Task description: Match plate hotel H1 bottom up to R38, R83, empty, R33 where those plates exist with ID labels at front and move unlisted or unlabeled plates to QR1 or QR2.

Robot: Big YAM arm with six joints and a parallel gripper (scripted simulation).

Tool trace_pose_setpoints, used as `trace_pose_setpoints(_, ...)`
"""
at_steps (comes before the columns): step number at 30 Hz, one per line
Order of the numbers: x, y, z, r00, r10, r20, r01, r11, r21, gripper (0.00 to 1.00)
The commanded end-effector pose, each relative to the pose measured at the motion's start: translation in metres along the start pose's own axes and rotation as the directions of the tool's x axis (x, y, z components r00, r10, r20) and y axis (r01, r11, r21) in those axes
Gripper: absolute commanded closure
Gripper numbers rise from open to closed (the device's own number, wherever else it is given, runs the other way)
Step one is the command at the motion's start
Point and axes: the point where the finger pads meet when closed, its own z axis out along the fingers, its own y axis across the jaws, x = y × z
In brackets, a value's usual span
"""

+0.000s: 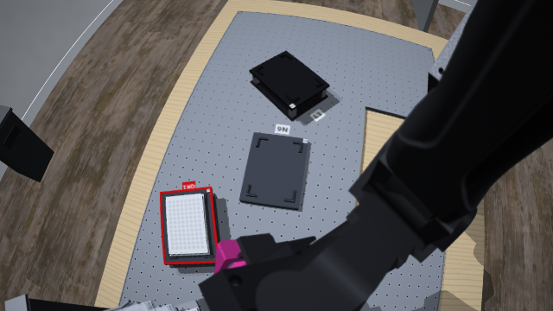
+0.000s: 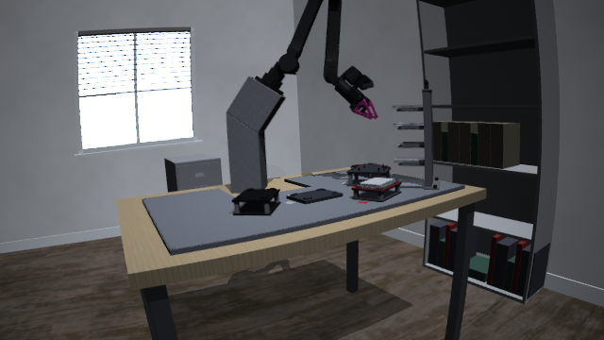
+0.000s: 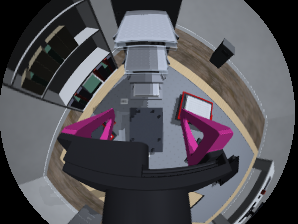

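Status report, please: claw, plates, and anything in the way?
Claw open, empty, high above the table. One white plate flat in the red-framed nest. Plate hotel ahead of claw; path looks free.

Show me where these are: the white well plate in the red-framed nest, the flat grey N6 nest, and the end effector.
white well plate [image 1: 187,224], top view, centre of its well grid
N6 nest [image 1: 275,170], top view, middle of its bare surface
end effector [image 2: 365,110], exterior view, between the magenta fingertips

A white tag [image 1: 282,129] beside the flat dark nest [image 1: 276,170] reads "N6".
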Motion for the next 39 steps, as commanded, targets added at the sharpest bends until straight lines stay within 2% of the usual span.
trace_pose_setpoints(1, -0.003, 0.009, 0.005, 1.0, 0.012, 0.026, -0.011, 1.0, -0.019, 0.0)
trace_pose_setpoints(18, 0.015, 0.009, 0.021, 1.0, 0.012, 0.023, -0.012, 1.0, -0.021, 0.0)
trace_pose_setpoints(19, 0.017, 0.006, 0.022, 1.0, 0.009, 0.01, -0.009, 1.0, -0.014, 0.0)
trace_pose_setpoints(20, 0.005, 0.005, 0.022, 1.0, 0.012, 0.028, -0.012, 1.0, -0.012, 0.0)
trace_pose_setpoints(24, 0.002, 0.0, 0.025, 0.999, 0.012, 0.03, -0.012, 1.0, -0.002, 0.0)
trace_pose_setpoints(39, -0.014, 0.0, 0.04, 0.999, -0.002, 0.032, 0.002, 1.0, -0.001, 0.0)
